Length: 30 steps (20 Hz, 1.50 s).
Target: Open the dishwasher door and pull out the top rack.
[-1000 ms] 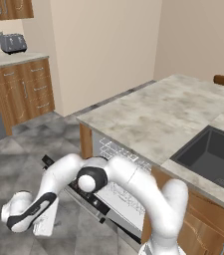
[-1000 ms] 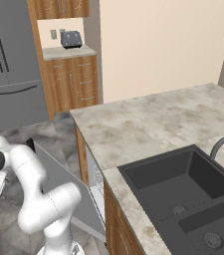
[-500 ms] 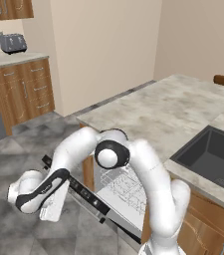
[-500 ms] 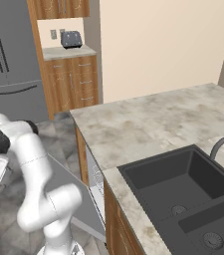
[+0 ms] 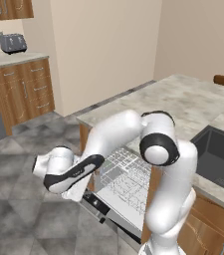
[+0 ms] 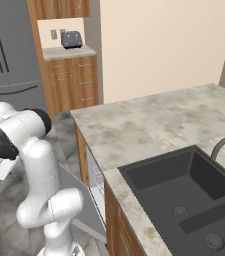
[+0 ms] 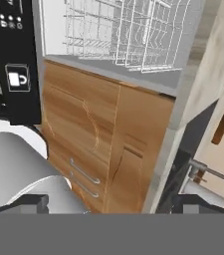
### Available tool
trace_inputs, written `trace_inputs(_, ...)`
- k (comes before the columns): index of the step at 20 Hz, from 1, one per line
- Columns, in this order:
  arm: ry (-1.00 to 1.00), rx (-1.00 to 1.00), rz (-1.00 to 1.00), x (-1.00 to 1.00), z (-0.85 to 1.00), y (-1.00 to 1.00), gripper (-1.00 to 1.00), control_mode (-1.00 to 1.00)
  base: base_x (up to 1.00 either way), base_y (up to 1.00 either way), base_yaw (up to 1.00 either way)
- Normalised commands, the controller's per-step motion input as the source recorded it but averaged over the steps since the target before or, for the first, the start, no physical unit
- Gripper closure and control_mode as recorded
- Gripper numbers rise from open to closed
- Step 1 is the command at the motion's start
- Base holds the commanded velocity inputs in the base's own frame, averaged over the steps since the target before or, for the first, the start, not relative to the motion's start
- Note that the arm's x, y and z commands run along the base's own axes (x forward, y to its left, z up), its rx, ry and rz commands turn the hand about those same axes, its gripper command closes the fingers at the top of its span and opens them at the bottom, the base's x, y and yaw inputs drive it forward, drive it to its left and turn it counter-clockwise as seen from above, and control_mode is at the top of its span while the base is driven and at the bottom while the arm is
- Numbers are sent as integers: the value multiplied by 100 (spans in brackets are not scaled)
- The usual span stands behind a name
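The dishwasher door [image 5: 117, 211] hangs open, tilted partway down under the island counter. Its black edge strip with buttons [image 7: 15, 55] faces the hand view, and its grey outer face [image 6: 79, 202] shows beside the arm. Above it, in the opening, is the top rack [image 5: 124, 173], a pale wire basket [image 7: 126, 30]. How far out it stands I cannot tell. My gripper [image 5: 77, 193] hovers just left of the door's free edge, a little above it. Its fingertips [image 7: 30, 201] stand wide apart and open, with nothing between them and touching nothing.
The marble island counter [image 5: 193, 104] overhangs the dishwasher and holds a dark sink [image 6: 184, 185]. Brown wooden cabinet doors [image 7: 93, 144] flank the opening. A grey fridge [image 6: 9, 55] and a toaster [image 6: 71, 39] stand at the far wall. Grey tiled floor [image 5: 19, 219] lies to the left.
The hand has risen from near the floor and come toward the door's edge while the elbow swung upward. The door has stayed partway down.
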Motion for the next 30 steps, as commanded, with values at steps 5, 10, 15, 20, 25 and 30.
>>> trace_inputs(5, 0, 4, 0, -5, 9, -75, -100, -100, 0, 0, 0)
trace_inputs(10, 3, 5, 0, 40, -22, -60, -100, -100, 0, 0, 0)
trace_inputs(15, 0, 1, -3, 54, 1, -59, -100, -100, 0, 0, 0)
trace_inputs(20, 1, 4, 0, 38, -45, -21, -100, -100, 0, 0, 0)
trace_inputs(25, 29, 3, 10, 36, -36, 0, -100, -100, 0, 0, 0)
trace_inputs(30, 33, 0, 21, 41, 0, -5, -100, -100, 0, 0, 0)
